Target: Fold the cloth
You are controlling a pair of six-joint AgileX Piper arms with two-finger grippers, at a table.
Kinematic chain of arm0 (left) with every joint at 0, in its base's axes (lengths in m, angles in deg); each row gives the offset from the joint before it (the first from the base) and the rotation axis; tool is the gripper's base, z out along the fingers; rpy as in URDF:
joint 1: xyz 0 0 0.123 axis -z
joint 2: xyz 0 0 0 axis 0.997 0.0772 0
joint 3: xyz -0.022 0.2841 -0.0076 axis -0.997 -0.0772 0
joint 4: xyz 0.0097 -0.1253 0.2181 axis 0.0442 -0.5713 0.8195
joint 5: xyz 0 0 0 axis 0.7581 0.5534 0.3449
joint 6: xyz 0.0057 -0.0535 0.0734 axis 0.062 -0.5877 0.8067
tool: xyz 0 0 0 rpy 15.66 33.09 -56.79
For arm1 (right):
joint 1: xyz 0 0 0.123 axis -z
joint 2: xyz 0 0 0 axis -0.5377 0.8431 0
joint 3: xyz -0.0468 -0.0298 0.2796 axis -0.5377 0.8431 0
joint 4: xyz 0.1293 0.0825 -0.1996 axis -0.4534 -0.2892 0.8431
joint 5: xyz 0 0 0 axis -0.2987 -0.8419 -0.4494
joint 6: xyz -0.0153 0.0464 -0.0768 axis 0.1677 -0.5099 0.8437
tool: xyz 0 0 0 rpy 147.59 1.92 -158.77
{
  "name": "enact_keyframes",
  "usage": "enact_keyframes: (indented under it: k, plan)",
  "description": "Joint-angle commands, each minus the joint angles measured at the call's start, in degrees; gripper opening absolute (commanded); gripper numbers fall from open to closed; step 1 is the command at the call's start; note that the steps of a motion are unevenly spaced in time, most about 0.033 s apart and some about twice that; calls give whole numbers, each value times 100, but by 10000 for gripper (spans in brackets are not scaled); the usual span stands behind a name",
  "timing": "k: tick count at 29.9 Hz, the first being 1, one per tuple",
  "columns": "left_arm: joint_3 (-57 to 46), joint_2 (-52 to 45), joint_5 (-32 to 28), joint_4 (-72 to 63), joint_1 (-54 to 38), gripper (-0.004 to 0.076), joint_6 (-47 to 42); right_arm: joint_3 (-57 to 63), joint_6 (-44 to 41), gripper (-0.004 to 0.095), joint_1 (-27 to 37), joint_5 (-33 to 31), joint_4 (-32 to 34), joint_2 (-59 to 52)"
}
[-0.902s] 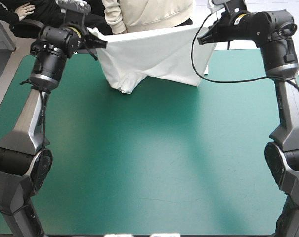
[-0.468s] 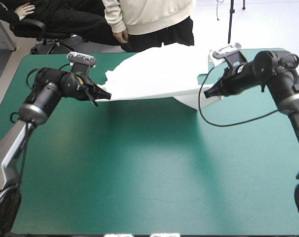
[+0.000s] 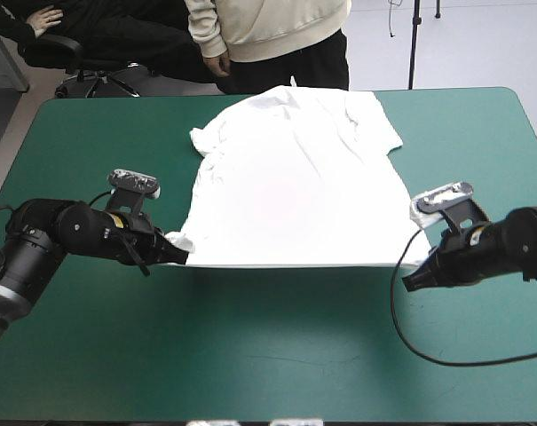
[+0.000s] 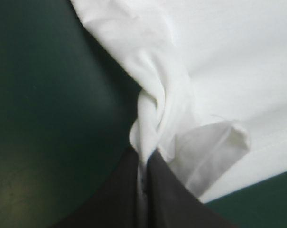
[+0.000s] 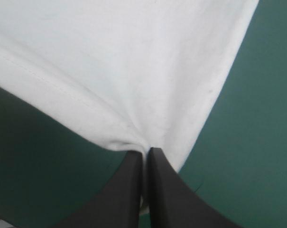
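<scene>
T-shirt [image 3: 295, 177] spread on teal-green cover [image 3: 250, 355], hem corners hidden inside both jaws.

Low arms: black two-finger left gripper [image 3: 181, 256] at 9 o'clock, right gripper [image 3: 410, 284] at 3, both clamping white T-shirt [image 3: 295, 191].

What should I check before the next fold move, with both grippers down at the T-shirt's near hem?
1. Jaws of the left gripper shut on the T-shirt: ok.
2. Jaws of the right gripper shut on the other hem corner: ok.
3. Hem between the grippers straight: ok.
4. Cloth flat at the left gripper: not ok, it is twisted and bunched there.
5. Sleeves flat: not ok, the sleeve on the left arm's side is rumpled.
6. Collar inside the far edge of the table: cannot tell, it lies right at it.
</scene>
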State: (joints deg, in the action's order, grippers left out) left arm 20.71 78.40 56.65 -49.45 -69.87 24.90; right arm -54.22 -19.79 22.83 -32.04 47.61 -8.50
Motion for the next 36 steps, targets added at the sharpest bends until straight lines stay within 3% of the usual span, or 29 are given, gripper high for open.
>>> enact_keyframes:
  k: [1, 5, 10, 18, 25, 29, 36]
  plan:
    - [-337, -355, 128, -311, -14, -18, 125, 334, -144, -17, 43, -97, 95, -545]
    - [-1089, -680, 336, -551, -14, -18, 312, 969, -359, -17, 43, -97, 95, -986]
    - [-1886, -1065, 17, -573, -14, -18, 290, 1698, -420, -17, 43, -75, 0, -1087]
    - [-2682, -1100, -620, -705, -14, -18, 340, 2526, -445, -17, 43, 595, -208, -1052]
    - [-2900, -1060, -822, -685, -14, -15, 340, 2728, -424, -16, 43, 770, -324, -902]
    - [-2900, -1060, -800, -699, -14, 68, 365, 2717, -416, 0, 43, 781, -314, -902]
    - [-2900, -1060, -724, -991, -14, 271, 365, 2717, -416, 164, 43, 760, -328, -925]
